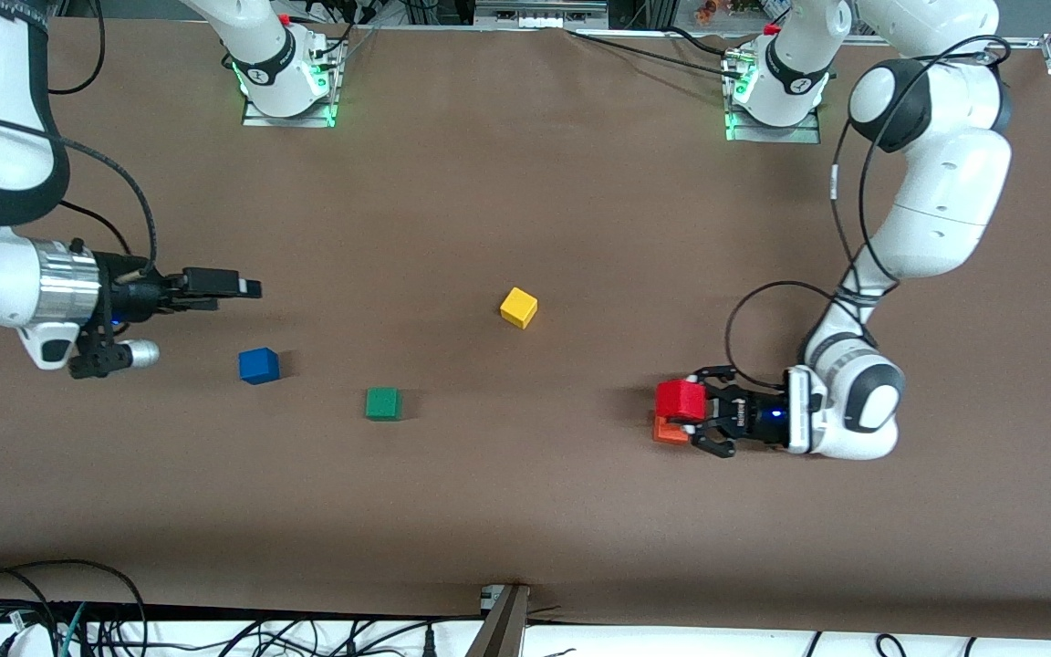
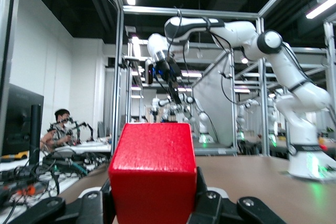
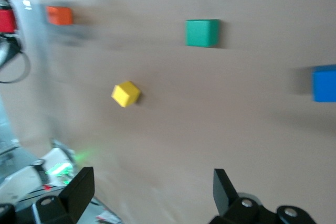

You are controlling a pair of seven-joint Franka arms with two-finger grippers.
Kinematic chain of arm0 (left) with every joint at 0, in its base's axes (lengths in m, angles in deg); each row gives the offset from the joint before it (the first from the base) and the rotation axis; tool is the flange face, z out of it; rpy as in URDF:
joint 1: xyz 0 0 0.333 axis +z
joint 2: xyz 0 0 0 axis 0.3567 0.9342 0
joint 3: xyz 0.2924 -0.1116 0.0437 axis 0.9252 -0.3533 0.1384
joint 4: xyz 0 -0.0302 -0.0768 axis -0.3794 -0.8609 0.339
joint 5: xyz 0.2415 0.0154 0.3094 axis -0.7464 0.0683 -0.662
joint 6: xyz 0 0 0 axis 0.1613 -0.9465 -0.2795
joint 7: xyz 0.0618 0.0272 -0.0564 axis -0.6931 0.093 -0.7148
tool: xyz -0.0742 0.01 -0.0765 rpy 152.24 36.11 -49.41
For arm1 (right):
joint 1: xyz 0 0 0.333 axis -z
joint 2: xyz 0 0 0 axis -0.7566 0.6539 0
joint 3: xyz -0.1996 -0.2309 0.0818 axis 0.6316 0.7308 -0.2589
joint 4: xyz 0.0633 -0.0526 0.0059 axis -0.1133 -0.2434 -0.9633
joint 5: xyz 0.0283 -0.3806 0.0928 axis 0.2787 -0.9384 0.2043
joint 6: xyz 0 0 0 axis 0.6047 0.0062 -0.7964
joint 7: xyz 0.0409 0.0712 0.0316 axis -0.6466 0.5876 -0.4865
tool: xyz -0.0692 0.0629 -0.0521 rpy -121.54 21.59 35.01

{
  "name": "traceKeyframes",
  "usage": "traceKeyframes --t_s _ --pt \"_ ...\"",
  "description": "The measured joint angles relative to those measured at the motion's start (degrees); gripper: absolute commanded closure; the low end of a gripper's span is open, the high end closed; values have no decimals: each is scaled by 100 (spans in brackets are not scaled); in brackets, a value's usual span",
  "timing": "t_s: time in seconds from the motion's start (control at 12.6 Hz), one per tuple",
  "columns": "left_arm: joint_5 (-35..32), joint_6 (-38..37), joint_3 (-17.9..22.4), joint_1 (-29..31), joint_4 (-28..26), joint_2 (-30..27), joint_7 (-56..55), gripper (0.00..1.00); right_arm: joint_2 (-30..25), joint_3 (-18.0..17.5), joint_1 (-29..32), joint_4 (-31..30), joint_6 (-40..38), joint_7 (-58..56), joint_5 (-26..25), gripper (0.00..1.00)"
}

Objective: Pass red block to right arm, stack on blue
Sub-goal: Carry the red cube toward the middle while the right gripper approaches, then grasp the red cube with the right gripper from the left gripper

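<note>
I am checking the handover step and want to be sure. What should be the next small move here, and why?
Probably the left gripper should carry the red block toward the middle of the table. It is shut on the block, above the orange cube, at the left arm's end. The right gripper waits with open fingers at the right arm's end, above the blue cube, so the two are too distant for a handover.

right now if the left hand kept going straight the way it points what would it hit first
Probably nothing on the table. The left hand, shut on the red block above the orange block, points toward the right arm's end. The green block lies roughly along that line but on the table; the right hand waits farther along.
</note>
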Motion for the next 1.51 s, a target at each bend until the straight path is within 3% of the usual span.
traceKeyframes --t_s 0.32,0.48,0.95,1.27,1.51 --pt "721 1055 -146 -761 44 -185 -11 100 493 -25 -285 8 593 -13 1448 0" --pt "1009 1740 -395 -1017 44 -264 -12 100 621 -36 -574 10 1038 -13 1872 0" --pt "1441 3917 -1399 -1517 45 -469 -19 100 719 -47 -1297 17 1913 20 2129 0" --pt "1734 4252 -1450 -1671 45 -587 -35 100 873 -44 -1331 32 2261 71 2496 0" --pt "2004 4558 -1457 -1864 87 -662 -36 100 1206 -45 -1352 368 2365 171 2610 0"
